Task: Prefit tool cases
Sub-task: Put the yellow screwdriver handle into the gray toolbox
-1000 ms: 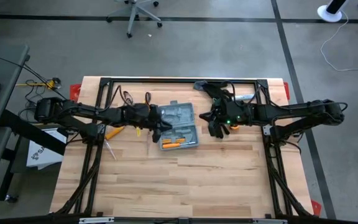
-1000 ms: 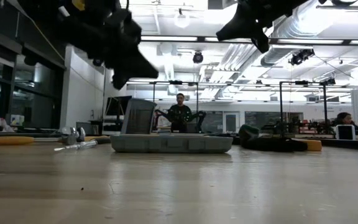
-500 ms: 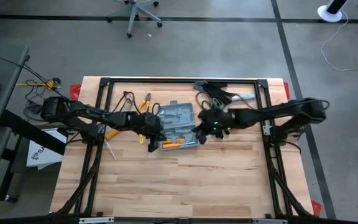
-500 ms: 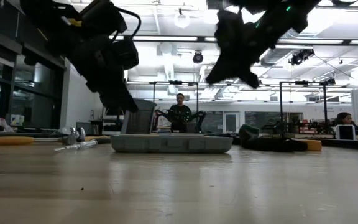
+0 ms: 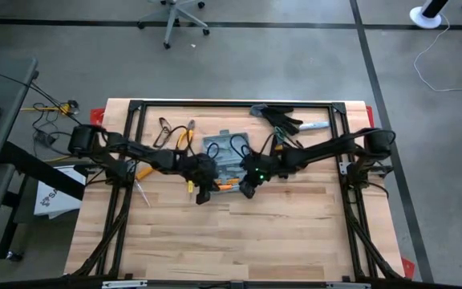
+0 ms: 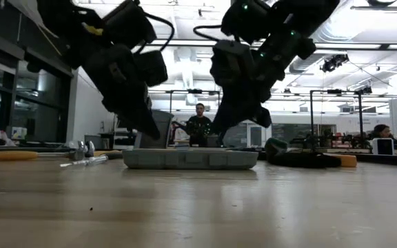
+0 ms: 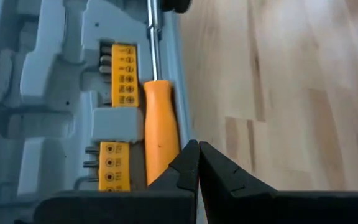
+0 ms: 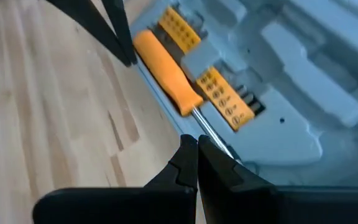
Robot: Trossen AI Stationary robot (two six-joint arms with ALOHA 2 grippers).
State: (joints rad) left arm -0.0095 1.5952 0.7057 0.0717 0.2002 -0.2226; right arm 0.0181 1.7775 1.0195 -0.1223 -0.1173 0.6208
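Bare wooden bench (image 5: 215, 233) nearest, open grey-blue tool case (image 5: 229, 156) lying flat mid-bench, left tool (image 5: 202, 195) closed and empty at the case's near left corner, right tool (image 5: 247, 189) closed and empty at its near edge, orange-handled screwdriver (image 7: 160, 134) in the case's near slot, black gloves (image 5: 283, 120) behind the case

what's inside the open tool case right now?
The tool case holds an orange-handled screwdriver along its near edge, beside two yellow bit holders and empty moulded slots. Both arms cover part of the tray from above, so the rest is hidden.
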